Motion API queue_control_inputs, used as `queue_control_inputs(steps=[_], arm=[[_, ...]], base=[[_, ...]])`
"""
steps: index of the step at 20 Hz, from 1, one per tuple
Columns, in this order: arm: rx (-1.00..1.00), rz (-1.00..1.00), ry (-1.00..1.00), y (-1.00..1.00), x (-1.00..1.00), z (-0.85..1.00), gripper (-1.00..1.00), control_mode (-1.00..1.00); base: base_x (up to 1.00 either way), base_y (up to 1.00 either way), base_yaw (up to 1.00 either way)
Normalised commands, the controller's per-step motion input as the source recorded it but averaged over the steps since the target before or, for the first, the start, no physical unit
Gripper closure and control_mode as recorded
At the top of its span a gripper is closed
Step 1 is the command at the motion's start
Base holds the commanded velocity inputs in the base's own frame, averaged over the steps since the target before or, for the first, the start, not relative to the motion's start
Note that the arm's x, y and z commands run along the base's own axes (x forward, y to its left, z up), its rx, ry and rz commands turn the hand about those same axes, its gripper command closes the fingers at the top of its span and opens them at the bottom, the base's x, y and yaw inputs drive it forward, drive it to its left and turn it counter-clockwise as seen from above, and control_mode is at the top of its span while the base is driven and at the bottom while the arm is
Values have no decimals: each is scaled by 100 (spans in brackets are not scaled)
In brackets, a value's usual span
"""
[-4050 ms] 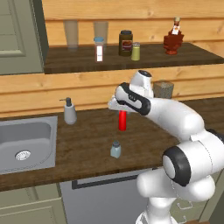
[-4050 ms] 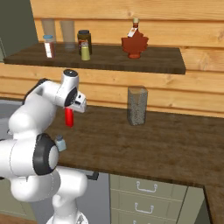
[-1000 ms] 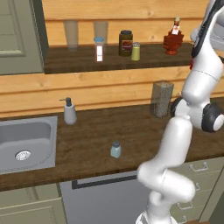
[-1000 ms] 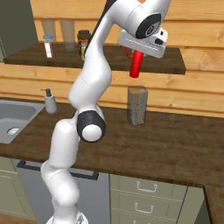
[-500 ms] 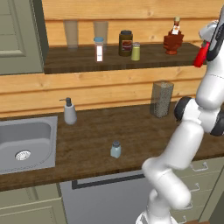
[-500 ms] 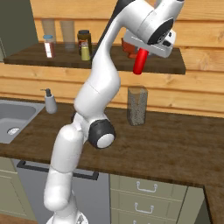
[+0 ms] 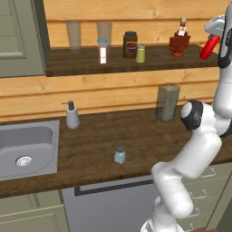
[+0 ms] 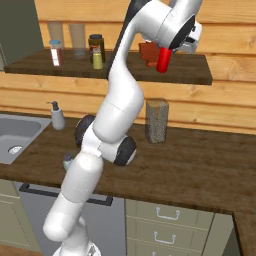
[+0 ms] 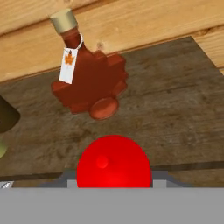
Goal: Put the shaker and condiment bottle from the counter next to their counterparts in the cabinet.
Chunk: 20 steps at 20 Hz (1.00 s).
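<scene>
Red bottle carried up to the shelf

The gripper [image 8: 172, 47] is clamped on the red bottle [image 8: 163, 59], holding it tilted just in front of the shelf [image 8: 200, 77], near the brown bottle [image 7: 179, 42] so it can be set alongside. The shaker [image 7: 119, 155] waits on the counter [image 7: 90, 140].

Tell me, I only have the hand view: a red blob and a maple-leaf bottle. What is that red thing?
Observer: A slim red condiment bottle, held in the gripper beside the shelf.
Operator: Anything left on the worktop?
Observer: Yes, a small pale shaker stands on the counter near its front edge.
Operator: Where's the other shaker?
Observer: The olive-yellow shaker stands on the shelf, left of the maple-leaf bottle.
</scene>
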Motion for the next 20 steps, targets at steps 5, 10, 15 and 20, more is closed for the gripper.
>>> queue_control_inputs(steps=[5, 10, 15, 20], arm=[[0, 0, 0, 0, 13, 0, 100, -100], [0, 0, 4, -24, 88, 13, 100, -100], [-1, 0, 0, 0, 24, 0, 100, -100], [0, 0, 20, -51, 64, 19, 100, -100]], base=[[0, 0, 0], [0, 0, 0], [0, 0, 0], [0, 0, 0]])
